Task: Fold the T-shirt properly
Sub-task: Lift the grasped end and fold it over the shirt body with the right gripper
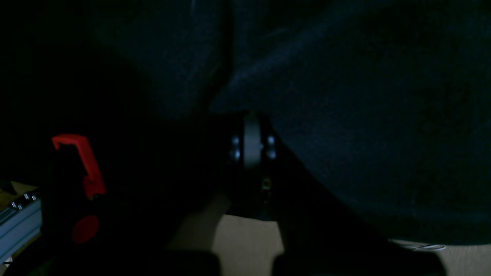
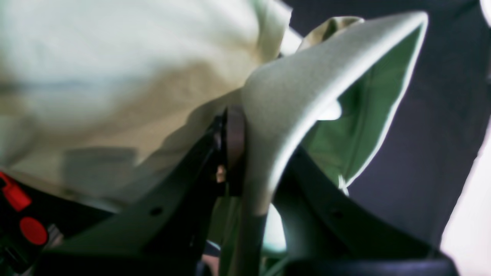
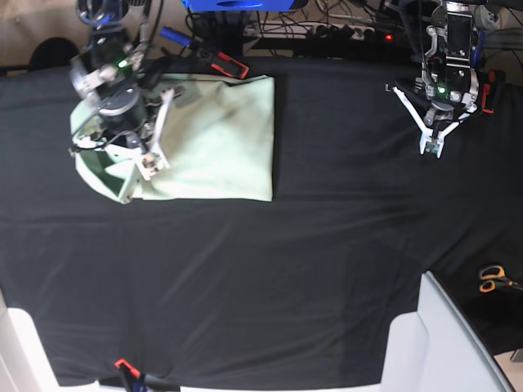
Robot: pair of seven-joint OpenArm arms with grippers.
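Mint-green T-shirt (image 3: 216, 139) lies partly folded on the black-clothed bench (image 3: 261, 269), far left in base view. Right pincer (image 2: 245, 153) is clamped on a raised flap of shirt fabric. Left pincer (image 3: 431, 147) is closed, empty, well apart from it.

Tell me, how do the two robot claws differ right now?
The right gripper is pinched on a fold of the pale green T-shirt, lifting its edge; the left gripper is shut on nothing. The right gripper is over the shirt at one end of the black tablecloth; the left gripper hovers over bare cloth, far from the shirt. Both have their jaws closed.
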